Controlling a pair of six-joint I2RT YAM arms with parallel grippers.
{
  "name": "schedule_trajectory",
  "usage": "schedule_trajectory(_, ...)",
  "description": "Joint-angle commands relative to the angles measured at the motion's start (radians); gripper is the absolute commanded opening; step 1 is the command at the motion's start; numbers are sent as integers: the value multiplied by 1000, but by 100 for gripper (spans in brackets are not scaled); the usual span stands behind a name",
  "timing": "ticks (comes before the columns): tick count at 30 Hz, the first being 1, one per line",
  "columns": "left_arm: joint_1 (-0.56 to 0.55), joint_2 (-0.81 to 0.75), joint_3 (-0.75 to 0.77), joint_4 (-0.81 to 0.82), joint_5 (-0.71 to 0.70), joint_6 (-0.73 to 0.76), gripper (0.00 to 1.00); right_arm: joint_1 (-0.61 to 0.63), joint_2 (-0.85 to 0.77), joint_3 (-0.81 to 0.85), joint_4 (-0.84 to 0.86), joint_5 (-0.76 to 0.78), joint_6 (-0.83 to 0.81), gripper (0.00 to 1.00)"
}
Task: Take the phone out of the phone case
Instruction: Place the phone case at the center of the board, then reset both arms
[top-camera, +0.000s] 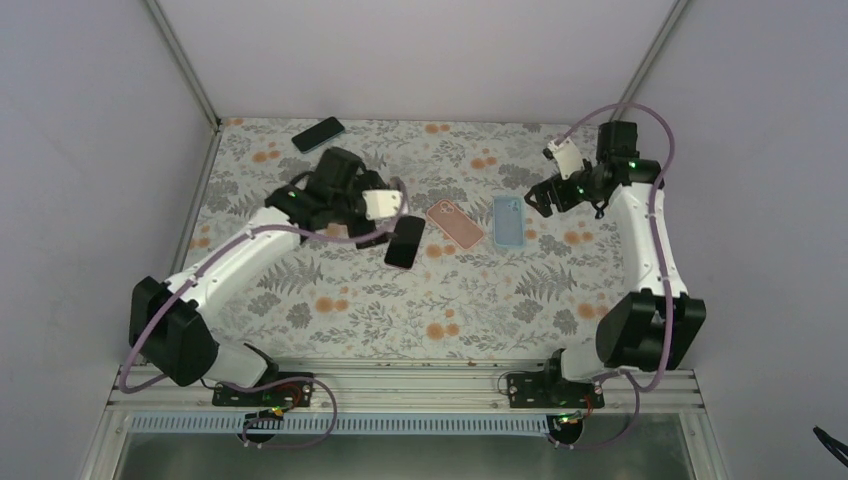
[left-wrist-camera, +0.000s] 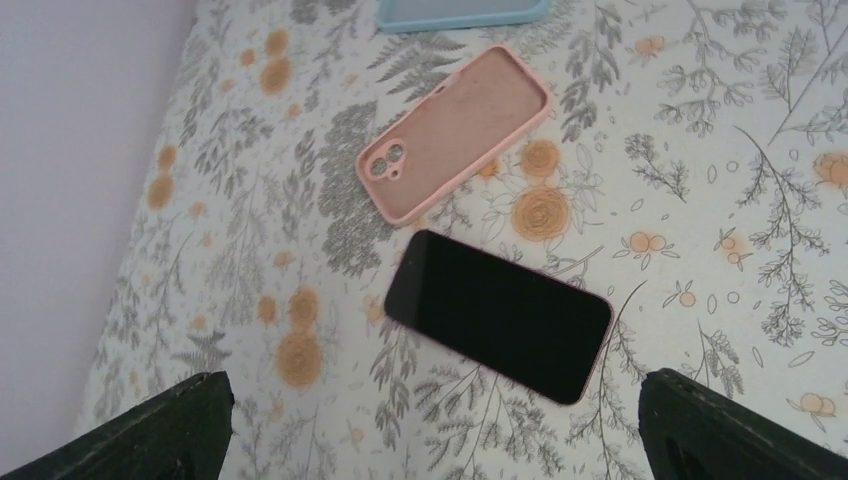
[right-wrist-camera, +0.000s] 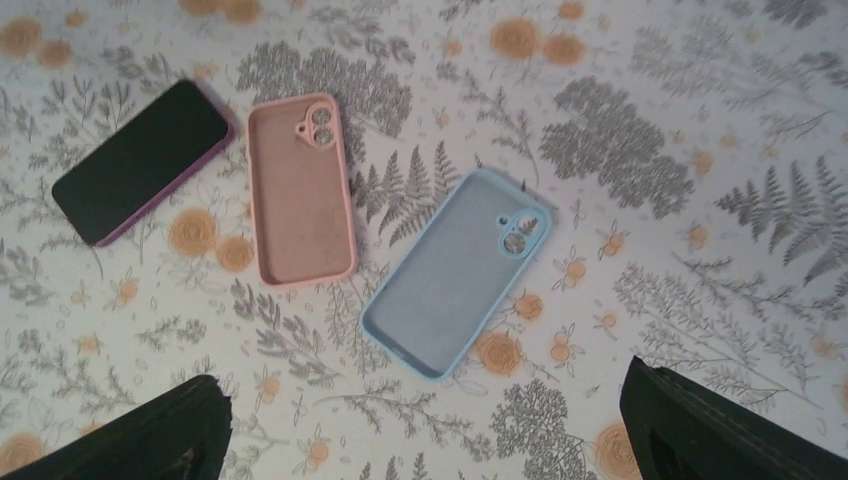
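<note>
A dark phone (left-wrist-camera: 498, 315) with a thin pink-purple rim lies screen up on the floral table, also in the top view (top-camera: 405, 242) and the right wrist view (right-wrist-camera: 140, 160). An empty pink case (left-wrist-camera: 455, 130) lies open side up just beyond it. An empty light blue case (right-wrist-camera: 455, 270) lies to the right of the pink one. My left gripper (left-wrist-camera: 430, 430) is open and empty, hovering near the phone. My right gripper (right-wrist-camera: 425, 430) is open and empty, above the table beside the blue case.
A second dark phone (top-camera: 318, 134) lies at the far left of the table, near the back wall. Grey walls close the table on the left, back and right. The pink case (top-camera: 455, 224) and the blue case (top-camera: 508, 221) sit mid-table between the arms.
</note>
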Motion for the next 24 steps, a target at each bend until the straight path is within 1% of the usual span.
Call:
schedule_trajectory(1, 181, 11, 114, -133, 260, -78, 100, -9, -89, -109, 200, -30, 75, 100)
schedule_trajectory(4, 346, 53, 224, -170, 455, -127, 100, -10, -171, -216, 362, -62, 139, 100)
schedule_trajectory(6, 403, 72, 267, -164, 502, -167, 100, -10, -197, -254, 393, -82, 147, 100)
schedule_trajectory(8, 426, 67, 270, -126, 489, -206, 100, -24, -204, -274, 406, -89, 149, 100)
schedule_trajectory(11, 429, 43, 243, -46, 401, -259, 100, -41, -219, -345, 466, -129, 141, 100)
schedule_trajectory(13, 430, 34, 228, -9, 344, -290, 100, -42, -212, -364, 472, -112, 130, 100)
schedule_trajectory(19, 433, 27, 220, 37, 253, -339, 100, -41, -215, -371, 477, -119, 128, 100)
schedule_trajectory(24, 433, 29, 226, 40, 235, -349, 100, -41, -230, -408, 501, -102, 117, 100)
